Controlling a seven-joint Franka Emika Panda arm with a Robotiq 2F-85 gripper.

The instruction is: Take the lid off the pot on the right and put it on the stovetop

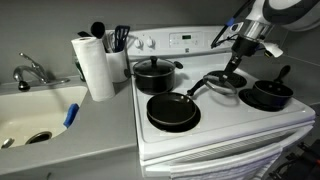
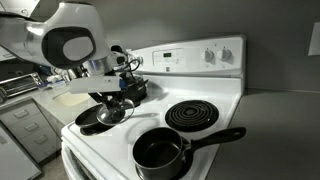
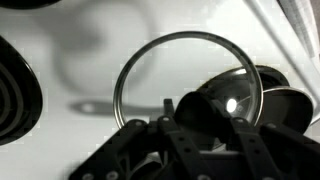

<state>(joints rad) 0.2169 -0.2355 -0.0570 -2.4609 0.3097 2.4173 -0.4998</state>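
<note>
Glass ringed with thin metal, the lid (image 1: 222, 86) is off the pot (image 1: 268, 96) and hangs tilted over the middle of the stovetop (image 1: 232, 118). It lies between the frying pan (image 1: 172, 111) on its left and the pot on its right. The gripper (image 1: 233, 68) comes down onto it from above.

In the wrist view the gripper (image 3: 205, 118) fills the lower edge as a dark mass. Its jaws are drawn in narrow on either side of the lid's dark knob, and the lid (image 3: 130, 70) spreads out around them as a bright ring. White stovetop (image 3: 90, 55) shows through the glass. The lid's low edge hangs clear of the stovetop.

In an exterior view the pot (image 2: 160, 153) stands uncovered at the near edge of the stovetop (image 2: 118, 137), its long handle pointing right. The gripper (image 2: 120, 92) and the lid (image 2: 112, 110) are to its far left, just beside the frying pan (image 2: 90, 121). The larger lidded pot (image 2: 134, 88) sits behind them, on the far left burner in an exterior view (image 1: 153, 73).
</note>
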